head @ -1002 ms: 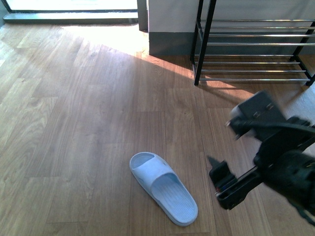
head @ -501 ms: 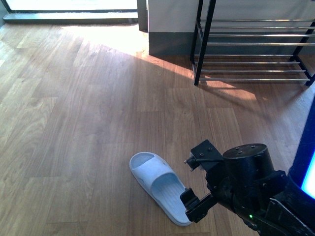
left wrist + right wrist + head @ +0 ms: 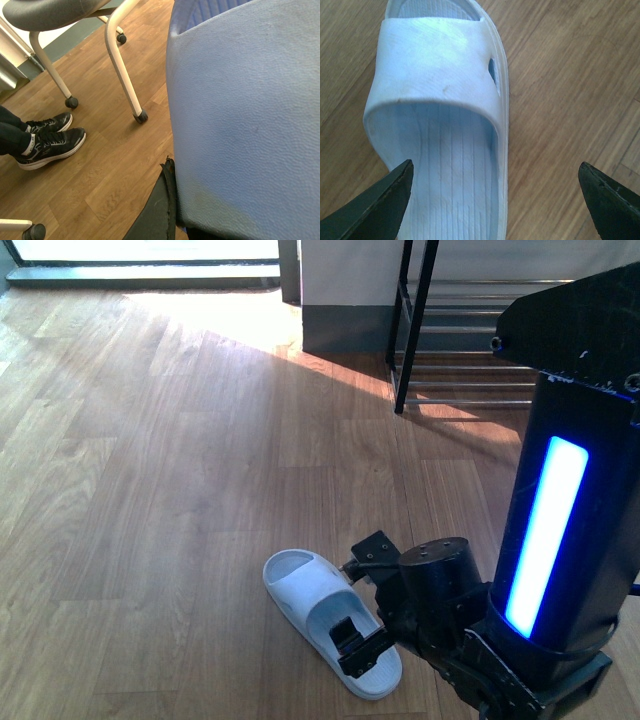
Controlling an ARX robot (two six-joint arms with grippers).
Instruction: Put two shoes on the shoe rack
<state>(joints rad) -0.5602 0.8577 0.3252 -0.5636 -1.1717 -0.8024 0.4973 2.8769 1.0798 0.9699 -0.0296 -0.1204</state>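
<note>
A pale blue-white rubber slide (image 3: 318, 612) lies sole-down on the brown wood-plank floor (image 3: 160, 470), near the robot, with its open toe pointing away and to the left. The black metal shoe rack with thin chrome bars (image 3: 447, 352) stands well apart from it at the far right, against a white wall with a grey skirting (image 3: 345, 300). Sunlit floor lies between the two.

The right gripper (image 3: 362, 638) hangs low over the heel half of the slide. In the right wrist view the right gripper's (image 3: 495, 167) jaws are spread wide. One black fingertip (image 3: 385, 200) sits over the ribbed footbed, and the other is out over bare floor beside the slide's edge. The slide's strap (image 3: 437, 65) shows a small oval vent hole on one side. The right arm's tall black section with a glowing blue light bar (image 3: 545, 535) fills the right of the front view and hides the right part of the rack.

The left wrist view is mostly blocked by a blue textured surface (image 3: 245, 115). Beside it are white chair legs on black castors (image 3: 122, 65) and a seated person's black sneakers with white trim (image 3: 47, 142). A single black pointed piece (image 3: 159, 207) shows at the edge; the left gripper's jaws are shut.
</note>
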